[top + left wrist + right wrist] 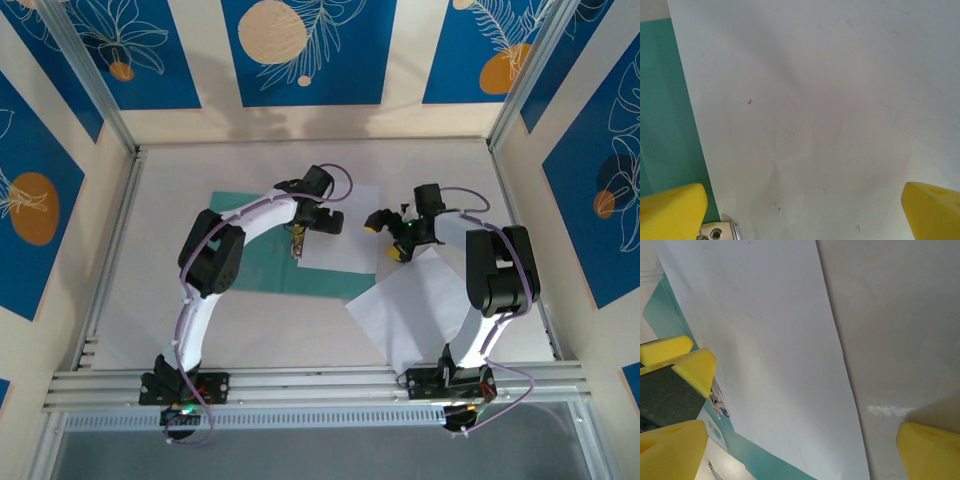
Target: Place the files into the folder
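One sheet (345, 240) already lies on the right leaf of the open folder (262, 268). The second sheet (415, 305) sits askew on the table (150, 300), at four o'clock from the folder. My left gripper (318, 223) and right gripper (385, 238) hang released and empty over the filed sheet. Next, I judge, the right one must catch the loose sheet by an edge, which is tricky with flat paper. Overhead I get both sheets together. The left wrist camera gives the metal clip (717, 233) at seven o'clock, small but visible from above too.

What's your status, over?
Left claw open, right claw open. Folder open, first sheet on it, second sheet on table beside. Nothing blocking.
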